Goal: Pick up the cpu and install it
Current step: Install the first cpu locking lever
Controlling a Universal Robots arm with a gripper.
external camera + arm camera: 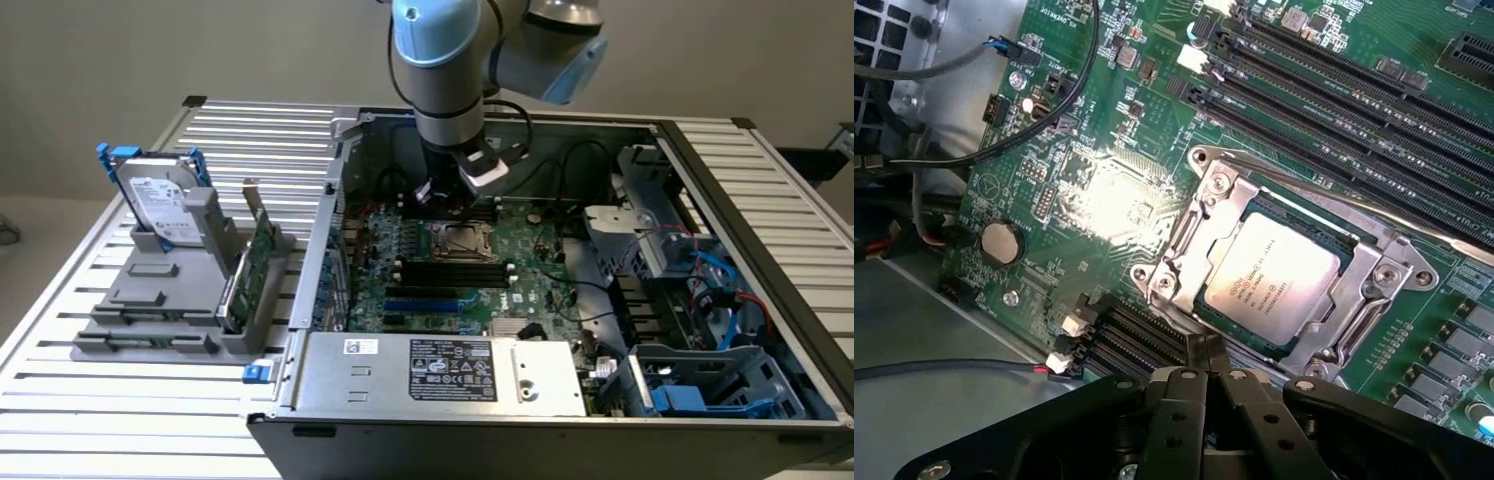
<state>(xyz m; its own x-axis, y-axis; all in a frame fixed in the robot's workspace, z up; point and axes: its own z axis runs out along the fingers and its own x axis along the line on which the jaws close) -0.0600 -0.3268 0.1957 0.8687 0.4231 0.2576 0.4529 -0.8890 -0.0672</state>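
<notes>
The cpu (1269,278), a flat silver square with printed text, lies seated in the metal-framed socket (1184,245) on the green motherboard (1104,190). My gripper (1206,350) hovers just off one edge of the socket, its black fingers pressed together with nothing between them. In the exterior view the gripper (443,196) hangs inside the open computer case, just behind the socket (463,241), and the arm comes down from above.
Long black memory slots (1334,90) run beside the socket. Black cables (1054,110) and a coin cell (1002,241) lie nearby. A hard drive (160,205) with a blue bracket and a card (254,265) stand in a grey holder at the exterior view's left. The power supply (441,365) closes off the case front.
</notes>
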